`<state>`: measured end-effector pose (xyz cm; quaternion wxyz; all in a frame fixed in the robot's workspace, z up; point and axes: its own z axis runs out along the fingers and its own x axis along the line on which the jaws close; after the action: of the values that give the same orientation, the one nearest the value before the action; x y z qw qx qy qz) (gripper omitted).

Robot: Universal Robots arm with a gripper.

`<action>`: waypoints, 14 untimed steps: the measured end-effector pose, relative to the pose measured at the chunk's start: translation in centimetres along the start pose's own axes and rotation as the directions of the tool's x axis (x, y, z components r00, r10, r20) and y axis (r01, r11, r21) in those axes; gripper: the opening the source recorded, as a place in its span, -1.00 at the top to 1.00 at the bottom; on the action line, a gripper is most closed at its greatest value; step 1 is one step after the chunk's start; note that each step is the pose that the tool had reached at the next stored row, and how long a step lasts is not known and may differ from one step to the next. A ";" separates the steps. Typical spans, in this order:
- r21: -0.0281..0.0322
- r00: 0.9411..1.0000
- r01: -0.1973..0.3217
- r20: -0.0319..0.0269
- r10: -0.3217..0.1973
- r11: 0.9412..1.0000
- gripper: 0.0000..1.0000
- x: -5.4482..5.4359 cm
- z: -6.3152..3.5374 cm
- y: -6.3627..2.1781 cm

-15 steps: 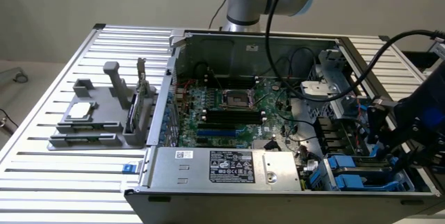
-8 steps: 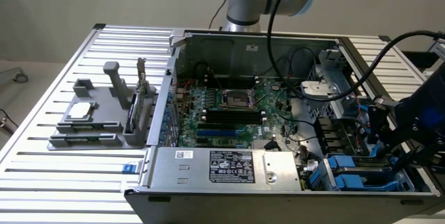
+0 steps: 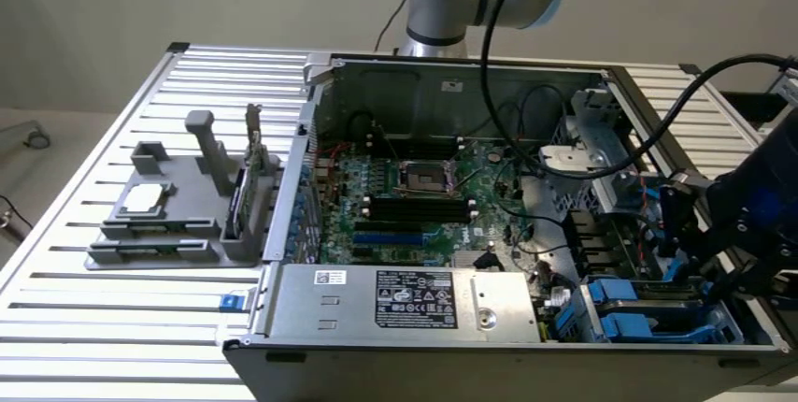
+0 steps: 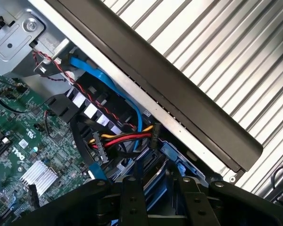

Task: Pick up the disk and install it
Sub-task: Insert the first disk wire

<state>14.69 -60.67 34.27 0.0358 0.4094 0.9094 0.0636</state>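
Note:
My black gripper (image 3: 693,252) hangs over the drive bay at the near corner of the open computer case (image 3: 374,65), on the exterior view's right. In the wrist view its two fingers (image 4: 132,190) flank a grey slab with blue plastic edging, the disk (image 4: 155,173). The gripper (image 4: 158,183) looks shut on it. The disk stands on edge just above the blue bay carriers (image 3: 630,313). Its lower part is hidden by the fingers and the bay.
A silver power-supply box (image 3: 399,301) lies along the case's near side and the green motherboard (image 3: 412,196) behind it. Red, yellow and blue cables (image 4: 125,139) crowd the bay, close to the case's black rim (image 4: 179,94). A grey fixture (image 3: 175,224) holds a small chip (image 3: 144,198) and an upright card (image 3: 253,178).

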 end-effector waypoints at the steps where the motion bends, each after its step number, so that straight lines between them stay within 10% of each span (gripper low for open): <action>1: 0.001 1.000 -0.004 0.000 0.004 1.000 0.35 0.0 0.01 0.04; 14: 0.006 0.999 -0.040 0.000 0.040 0.999 0.35 0.3 0.28 0.81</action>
<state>15.10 -59.86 34.11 0.0332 0.4277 0.9012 0.0617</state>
